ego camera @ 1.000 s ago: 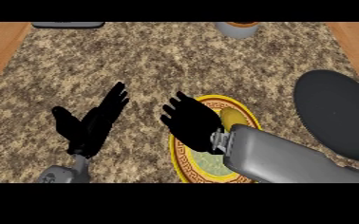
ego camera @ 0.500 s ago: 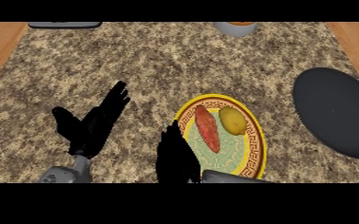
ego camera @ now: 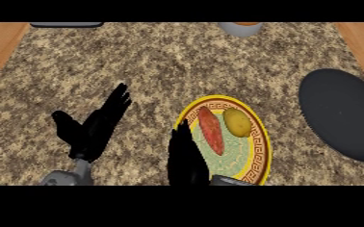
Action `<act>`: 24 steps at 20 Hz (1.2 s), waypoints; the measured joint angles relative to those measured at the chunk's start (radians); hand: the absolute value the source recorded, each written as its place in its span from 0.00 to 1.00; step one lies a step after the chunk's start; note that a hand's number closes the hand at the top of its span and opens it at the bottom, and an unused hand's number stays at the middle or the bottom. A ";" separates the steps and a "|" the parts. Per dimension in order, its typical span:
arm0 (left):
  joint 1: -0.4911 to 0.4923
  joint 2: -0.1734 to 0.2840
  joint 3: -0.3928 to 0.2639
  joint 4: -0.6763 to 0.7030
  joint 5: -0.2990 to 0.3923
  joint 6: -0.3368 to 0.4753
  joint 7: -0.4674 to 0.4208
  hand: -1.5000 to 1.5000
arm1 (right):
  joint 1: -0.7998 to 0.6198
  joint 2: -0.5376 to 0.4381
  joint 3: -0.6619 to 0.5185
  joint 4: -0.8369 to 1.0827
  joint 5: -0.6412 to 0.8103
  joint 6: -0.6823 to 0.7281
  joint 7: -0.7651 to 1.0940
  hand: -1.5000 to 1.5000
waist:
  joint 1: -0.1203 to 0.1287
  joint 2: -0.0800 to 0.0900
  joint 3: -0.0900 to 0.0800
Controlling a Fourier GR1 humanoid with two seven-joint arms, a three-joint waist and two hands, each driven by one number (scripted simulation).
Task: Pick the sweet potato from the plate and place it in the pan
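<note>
A long reddish sweet potato (ego camera: 210,130) lies on the yellow-rimmed plate (ego camera: 259,146) at the lower middle, with a yellow-green round fruit (ego camera: 237,122) just right of it. The dark pan (ego camera: 334,111) lies at the right edge. My right hand (ego camera: 185,158) rises from the lower edge over the plate's left rim, fingers straight and open, just left of the sweet potato and holding nothing. My left hand (ego camera: 96,125) rests open at the lower left, fingers pointing up and right.
A grey cup with an orange top (ego camera: 240,28) stands at the back, right of centre. A dark flat object (ego camera: 65,24) lies at the back left edge. Wooden strips border the speckled counter (ego camera: 177,67) at both sides.
My right hand has drawn back toward the lower edge, uncovering the plate, the sweet potato and the fruit. The left hand has barely moved.
</note>
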 measured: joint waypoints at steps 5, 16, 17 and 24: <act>0.009 -0.011 0.008 -0.006 -0.011 -0.008 0.007 0.50 | -0.008 -0.027 -0.009 0.038 0.087 -0.040 -0.046 0.00 | 0.001 0.000 0.000; 0.015 -0.028 0.043 -0.027 -0.022 -0.043 0.036 0.50 | 0.007 -0.044 -0.083 0.137 0.236 -0.137 -0.203 1.00 | 0.003 0.001 0.000; 0.010 -0.029 0.046 -0.015 -0.026 -0.050 0.028 0.50 | 0.012 -0.041 -0.085 0.158 0.251 -0.157 -0.216 1.00 | 0.002 0.001 0.000; -0.003 -0.046 0.052 -0.023 -0.044 -0.047 0.050 0.50 | -0.024 -0.050 -0.087 0.240 0.338 -0.313 -0.367 1.00 | 0.004 0.000 0.000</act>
